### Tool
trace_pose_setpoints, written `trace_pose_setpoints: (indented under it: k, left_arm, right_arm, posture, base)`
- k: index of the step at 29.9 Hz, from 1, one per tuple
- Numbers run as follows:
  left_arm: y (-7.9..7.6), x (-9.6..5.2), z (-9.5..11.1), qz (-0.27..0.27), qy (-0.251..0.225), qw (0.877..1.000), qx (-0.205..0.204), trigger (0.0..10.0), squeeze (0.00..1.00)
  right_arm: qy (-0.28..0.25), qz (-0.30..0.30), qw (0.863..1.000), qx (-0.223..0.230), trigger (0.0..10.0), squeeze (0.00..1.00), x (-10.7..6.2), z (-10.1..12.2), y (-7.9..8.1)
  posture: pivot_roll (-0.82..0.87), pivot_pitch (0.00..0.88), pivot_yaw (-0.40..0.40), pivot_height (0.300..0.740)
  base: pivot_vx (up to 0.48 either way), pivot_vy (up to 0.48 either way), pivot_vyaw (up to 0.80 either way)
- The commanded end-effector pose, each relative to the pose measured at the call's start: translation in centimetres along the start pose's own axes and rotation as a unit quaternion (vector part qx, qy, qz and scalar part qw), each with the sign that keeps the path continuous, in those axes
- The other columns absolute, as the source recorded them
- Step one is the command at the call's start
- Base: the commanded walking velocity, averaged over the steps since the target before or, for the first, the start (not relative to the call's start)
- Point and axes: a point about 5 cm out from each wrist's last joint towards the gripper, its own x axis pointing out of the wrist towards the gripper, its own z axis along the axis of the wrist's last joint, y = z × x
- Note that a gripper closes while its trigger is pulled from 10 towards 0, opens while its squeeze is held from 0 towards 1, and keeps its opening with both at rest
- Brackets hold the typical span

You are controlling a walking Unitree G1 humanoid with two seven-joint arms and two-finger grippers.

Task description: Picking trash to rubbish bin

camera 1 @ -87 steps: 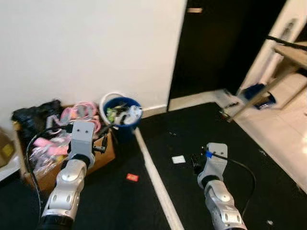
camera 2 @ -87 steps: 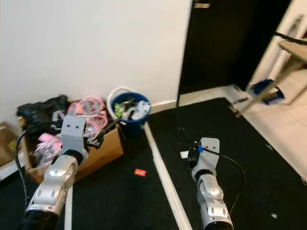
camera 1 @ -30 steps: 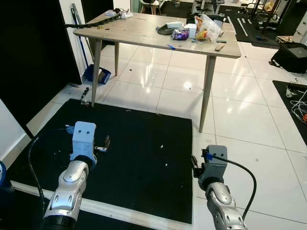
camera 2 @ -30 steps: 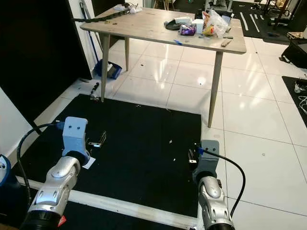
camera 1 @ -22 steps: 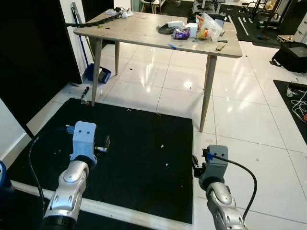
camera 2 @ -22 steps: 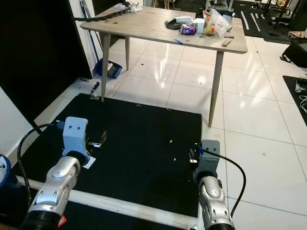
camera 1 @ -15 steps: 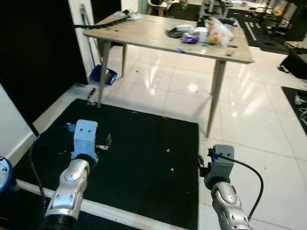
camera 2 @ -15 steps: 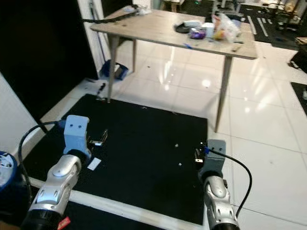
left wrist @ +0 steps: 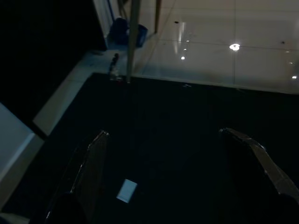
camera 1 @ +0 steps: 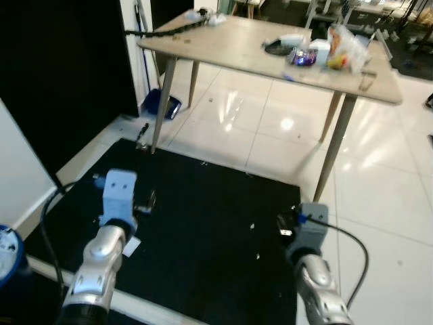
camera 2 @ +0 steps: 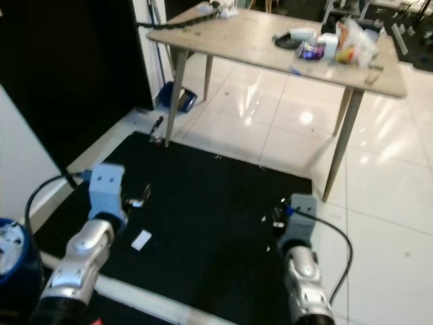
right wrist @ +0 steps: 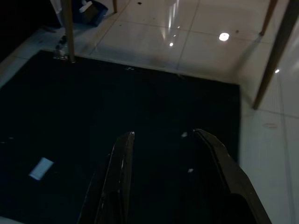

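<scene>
White glossy floor tiles (camera 1: 379, 196) surround a black floor mat (camera 2: 216, 223), with a wooden table (camera 1: 270, 51) beyond it carrying bags and wrappers. At far left we note the rim of the blue rubbish bin (camera 2: 12, 254). Just beside the left arm, 1 small white scrap of paper (camera 2: 141, 240) lies flat on the mat; we judge it the next piece of trash. The left gripper (left wrist: 175, 168) hangs above the mat with its fingers spread wide, the scrap below and near 1 finger. The right gripper (right wrist: 163, 177) hovers over the mat's right part, fingers parted, holding nothing.

To do this step well, we advise bending low, centring the left fingers over the scrap and pinching at an edge, since flat paper resists lifting.

Compared with 0.5 s ago, our view has swung leftward: the table sits further right and the bin shows more.
</scene>
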Motion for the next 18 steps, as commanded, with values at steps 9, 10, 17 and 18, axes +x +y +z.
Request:
trace_pose_setpoints:
  k: [9, 10, 17, 18]
  left_arm:
    - [-0.25, 0.07, -0.21, -0.003, 0.003, 1.0, 0.007, 10.0, 0.0]
    - [-0.25, 0.07, -0.21, -0.003, 0.003, 1.0, 0.007, 10.0, 0.0]
    - [-0.15, -0.1, -0.3, -0.005, 0.003, 1.0, 0.009, 10.0, 0.0]
    - [-0.17, -0.12, -0.3, -0.006, 0.003, 1.0, 0.009, 10.0, 0.0]
  right_arm:
    - [0.007, -0.012, 1.0, -0.011, 10.0, 0.0, -0.23, -0.3, -0.94]
    - [0.007, -0.012, 1.0, -0.011, 10.0, 0.0, -0.23, -0.3, -0.94]
    - [0.006, -0.008, 1.0, -0.012, 10.0, 0.0, -0.18, -0.28, -0.8]
    - [0.005, -0.01, 1.0, -0.01, 10.0, 0.0, -0.14, -0.2, -0.81]
  posture:
    - [-0.05, 0.109, 0.017, 0.74]
    - [-0.05, 0.109, 0.017, 0.74]
    - [-0.04, 0.108, 0.011, 0.74]
    - [-0.04, 0.108, 0.011, 0.74]
  base:
    - [0.307, 0.0, 0.0]
    - [0.304, 0.0, 0.0]
    - [0.299, 0.0, 0.0]
    - [0.3, 0.0, 0.0]
